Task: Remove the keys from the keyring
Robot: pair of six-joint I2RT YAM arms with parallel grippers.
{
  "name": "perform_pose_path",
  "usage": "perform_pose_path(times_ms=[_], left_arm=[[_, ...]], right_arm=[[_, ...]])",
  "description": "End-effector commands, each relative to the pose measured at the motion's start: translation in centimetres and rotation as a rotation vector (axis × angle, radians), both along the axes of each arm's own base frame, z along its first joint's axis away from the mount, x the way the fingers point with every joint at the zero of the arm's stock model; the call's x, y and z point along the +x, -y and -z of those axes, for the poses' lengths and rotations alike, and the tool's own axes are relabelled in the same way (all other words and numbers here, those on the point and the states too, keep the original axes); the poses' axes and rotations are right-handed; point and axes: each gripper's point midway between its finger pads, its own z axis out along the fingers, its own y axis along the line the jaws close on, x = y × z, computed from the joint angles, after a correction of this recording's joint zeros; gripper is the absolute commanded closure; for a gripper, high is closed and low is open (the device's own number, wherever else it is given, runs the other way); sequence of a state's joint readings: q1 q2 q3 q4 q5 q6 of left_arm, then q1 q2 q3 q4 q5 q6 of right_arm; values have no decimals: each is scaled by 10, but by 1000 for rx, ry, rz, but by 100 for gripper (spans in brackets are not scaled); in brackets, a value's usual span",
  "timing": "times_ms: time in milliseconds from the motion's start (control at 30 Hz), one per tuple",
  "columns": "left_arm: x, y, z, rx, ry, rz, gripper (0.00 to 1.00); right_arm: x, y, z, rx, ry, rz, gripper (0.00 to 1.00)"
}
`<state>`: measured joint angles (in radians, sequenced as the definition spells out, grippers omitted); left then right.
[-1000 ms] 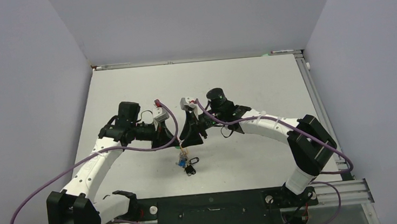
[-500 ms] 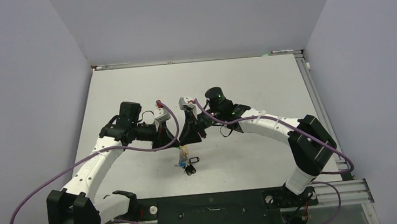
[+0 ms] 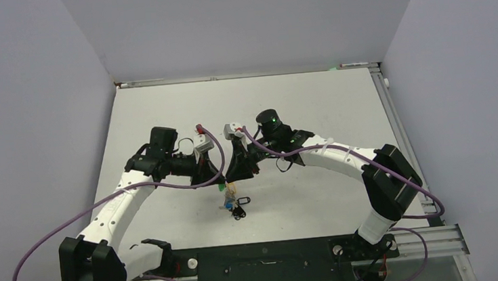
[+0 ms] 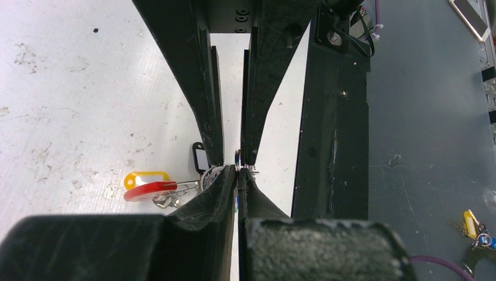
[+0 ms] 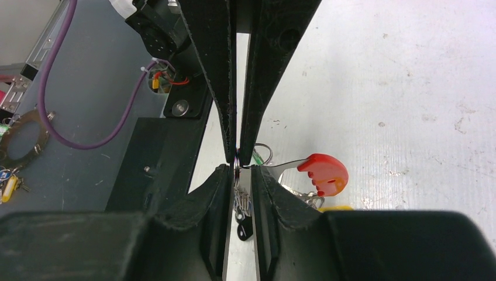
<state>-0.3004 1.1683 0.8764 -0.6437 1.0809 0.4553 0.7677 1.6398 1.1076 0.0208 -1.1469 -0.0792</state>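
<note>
Tip to tip above the middle of the table (image 3: 162,114).
The left gripper (image 4: 237,174) is clamped on the keyring (image 5: 283,167). The right gripper (image 5: 240,170) straddles the same spot, jaws barely apart (gripping or not, I cannot tell). The keys (image 3: 231,200) dangle just below, toward the near side.

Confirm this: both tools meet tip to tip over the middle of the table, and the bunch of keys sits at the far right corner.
One part is wrong. The top external view shows the keys right by the meeting point, on its near side, not at the far right corner. The left tool and right tool do meet tip to tip over the middle of the table.
</note>
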Motion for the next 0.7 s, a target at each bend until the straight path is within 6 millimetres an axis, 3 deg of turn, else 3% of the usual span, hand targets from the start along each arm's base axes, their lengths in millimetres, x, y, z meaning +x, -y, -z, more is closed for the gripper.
perform_pose_path(times_ms=[0, 67, 200, 267, 400, 667], left_arm=[[10, 8, -28, -63, 87, 29, 100], [10, 8, -28, -65, 84, 27, 100], [12, 8, -26, -58, 87, 20, 100], [13, 7, -25, -53, 90, 12, 100], [20, 3, -27, -48, 110, -18, 70], [29, -9, -19, -39, 151, -57, 54]], right_arm=[[-3, -6, -21, 52, 74, -36, 82], [-3, -7, -20, 48, 74, -37, 81], [-3, -7, -21, 51, 78, -35, 94], [-3, -8, -23, 55, 73, -32, 95], [8, -7, -33, 95, 23, 20, 95], [16, -2, -46, 157, -38, 72, 95]])
